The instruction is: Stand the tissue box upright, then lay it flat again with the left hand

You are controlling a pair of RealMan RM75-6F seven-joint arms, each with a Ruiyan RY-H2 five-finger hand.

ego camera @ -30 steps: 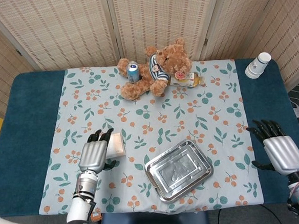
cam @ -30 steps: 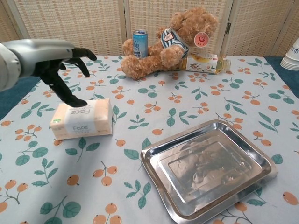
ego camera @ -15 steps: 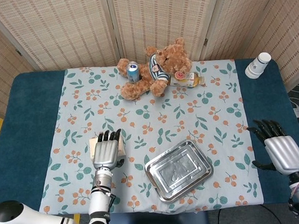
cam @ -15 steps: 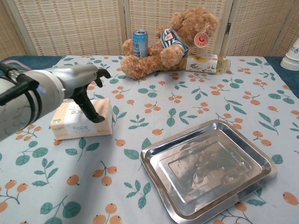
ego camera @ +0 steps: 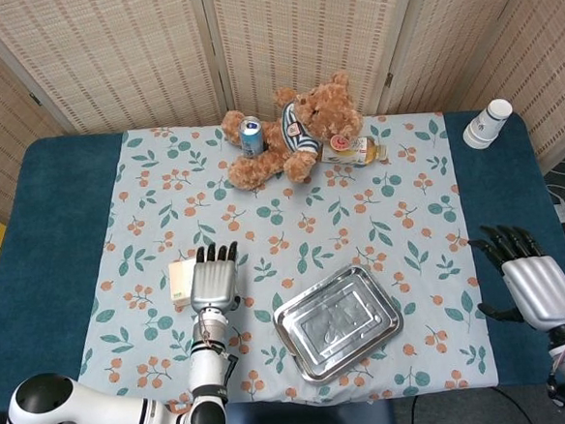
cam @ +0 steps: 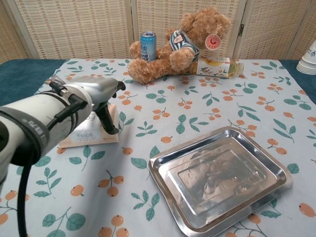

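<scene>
The tissue box (ego camera: 182,280) lies flat on the floral cloth at the left, pale with "Face" printed on its side (cam: 88,136). My left hand (ego camera: 215,277) is low at the box's right end, fingers stretched out toward the far side. In the chest view the left hand (cam: 100,94) partly hides the box with its thumb (cam: 109,122) reaching down at the box's right end; I cannot tell whether it touches. It grips nothing. My right hand (ego camera: 533,289) hovers open over the blue table at the far right, away from the box.
A steel tray (ego camera: 373,340) lies right of the box, close to the front edge. At the back stand a teddy bear (ego camera: 301,125), a blue can (ego camera: 250,137) and a lying bottle (ego camera: 358,150). Stacked paper cups (ego camera: 488,123) stand at the back right.
My left hand has slid right, from the box's left end to its right end, and the forearm swung in front of the chest camera. The box and right hand stayed put.
</scene>
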